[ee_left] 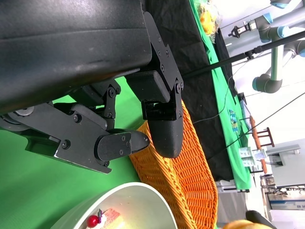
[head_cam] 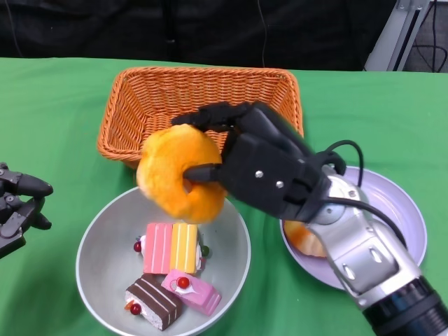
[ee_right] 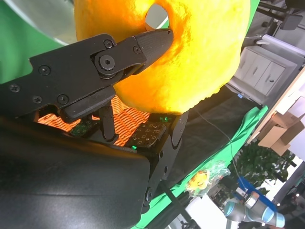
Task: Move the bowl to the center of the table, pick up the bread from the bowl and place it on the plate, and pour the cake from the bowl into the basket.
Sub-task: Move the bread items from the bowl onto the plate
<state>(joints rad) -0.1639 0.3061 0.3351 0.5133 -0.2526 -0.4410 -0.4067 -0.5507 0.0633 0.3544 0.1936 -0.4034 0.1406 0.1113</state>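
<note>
My right hand (head_cam: 266, 164) pinches an orange ring-shaped bread (head_cam: 180, 173) and holds it above the far rim of the grey bowl (head_cam: 98, 238). In the right wrist view the bread (ee_right: 190, 52) fills much of the upper part, with a finger through its hole. Several cake slices (head_cam: 170, 248) lie inside the bowl. The lilac plate (head_cam: 399, 206) sits at the right with another orange bread (head_cam: 305, 239) on it, partly hidden by my forearm. Behind the bowl stands the orange wicker basket (head_cam: 203, 91). My left hand (head_cam: 17, 203) rests at the left edge, holding nothing.
A green cloth (head_cam: 56, 119) covers the table. Dark curtain and a metal frame stand beyond the far edge. The left wrist view shows the basket (ee_left: 190, 181) and the bowl's rim (ee_left: 119, 195) close to my left hand.
</note>
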